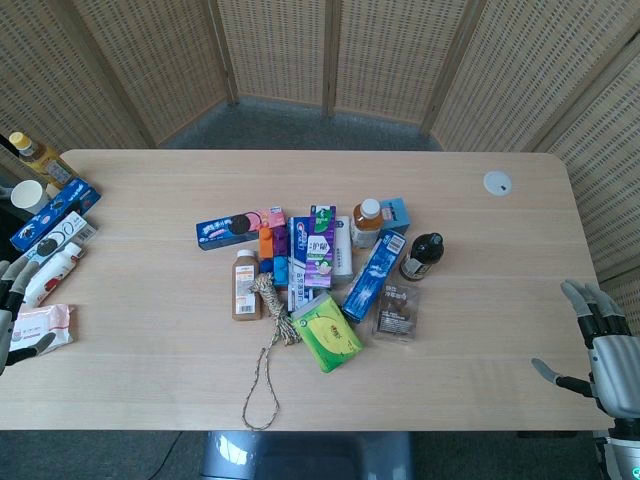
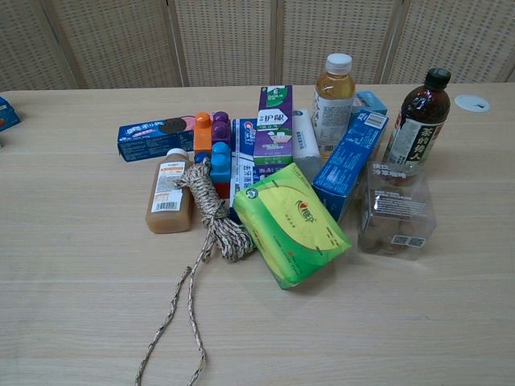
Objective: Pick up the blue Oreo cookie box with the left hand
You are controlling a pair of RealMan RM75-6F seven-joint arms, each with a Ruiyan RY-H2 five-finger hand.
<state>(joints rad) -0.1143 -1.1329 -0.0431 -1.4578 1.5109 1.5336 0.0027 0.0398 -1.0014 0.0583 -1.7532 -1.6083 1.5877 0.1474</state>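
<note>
A long blue Oreo box (image 1: 226,230) lies flat at the left end of the central pile, also seen in the chest view (image 2: 155,136) behind a small brown bottle. A second blue Oreo box (image 1: 56,212) lies at the table's far left edge. My left hand (image 1: 12,312) shows only partly at the left edge, fingers apart and holding nothing, just below that second box and far left of the pile. My right hand (image 1: 598,345) hovers off the table's right edge with its fingers spread and nothing in them. Neither hand shows in the chest view.
The pile holds a green tissue pack (image 1: 328,332), a coiled rope (image 1: 272,305), toothpaste boxes (image 1: 375,276), bottles (image 1: 422,256) and toy blocks (image 1: 268,250). Near my left hand lie a white snack pack (image 1: 62,243), a pink packet (image 1: 42,326), a cup (image 1: 28,194) and a yellow bottle (image 1: 38,156).
</note>
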